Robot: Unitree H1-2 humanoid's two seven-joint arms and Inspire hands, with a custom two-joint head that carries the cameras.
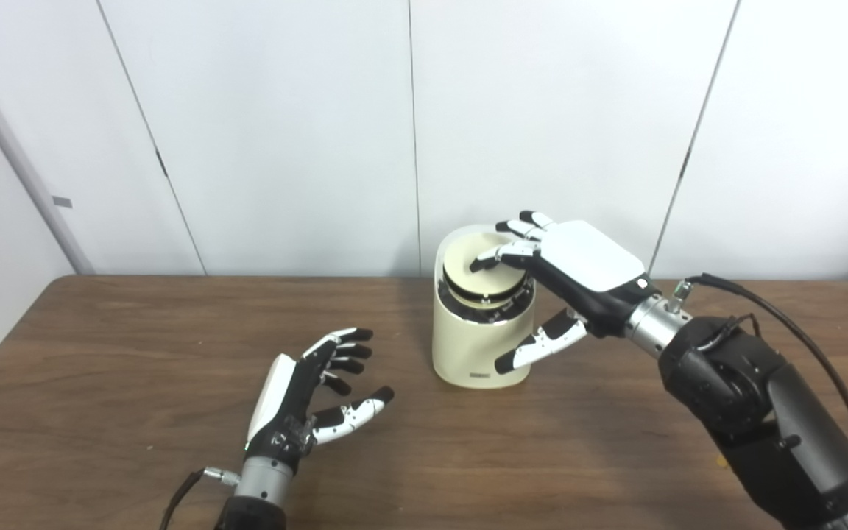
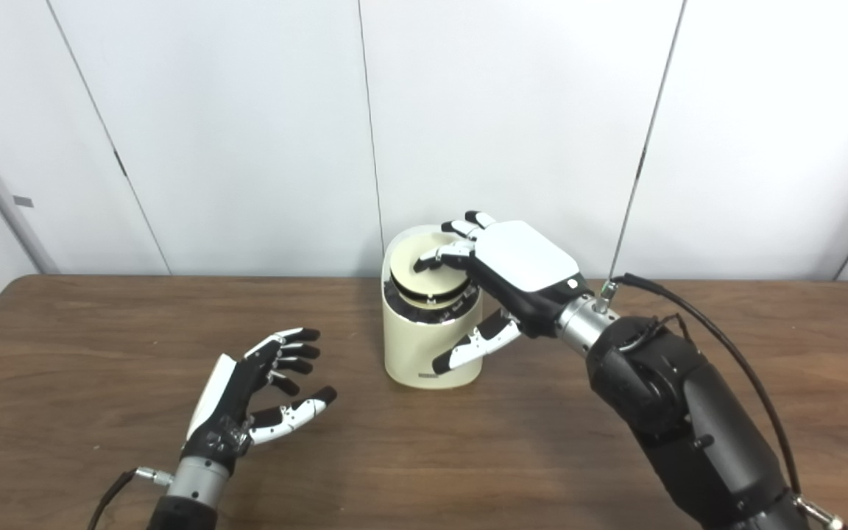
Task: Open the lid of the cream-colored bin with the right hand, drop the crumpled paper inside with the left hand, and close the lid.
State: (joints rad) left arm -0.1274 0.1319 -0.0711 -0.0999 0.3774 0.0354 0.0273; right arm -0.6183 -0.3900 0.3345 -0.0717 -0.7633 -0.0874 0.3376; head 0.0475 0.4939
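Nearest the camera, on the table (image 1: 100, 412): left hand (image 1: 306, 390) was seen with fingers spread, nothing held | crumpled paper was not seen anywhere | farther back: right hand (image 1: 571, 269) was laid flat, fingers on the lid (image 1: 484, 274) of the cream-colored bin (image 1: 468, 346), thumb apart | risk: the light bin could be tipped by a sideways push; lid state was unclear.

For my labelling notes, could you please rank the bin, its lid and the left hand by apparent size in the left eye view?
1. Bin.
2. Left hand, though it is nearer the camera, so this is unsure.
3. Lid, partly covered by the right hand.
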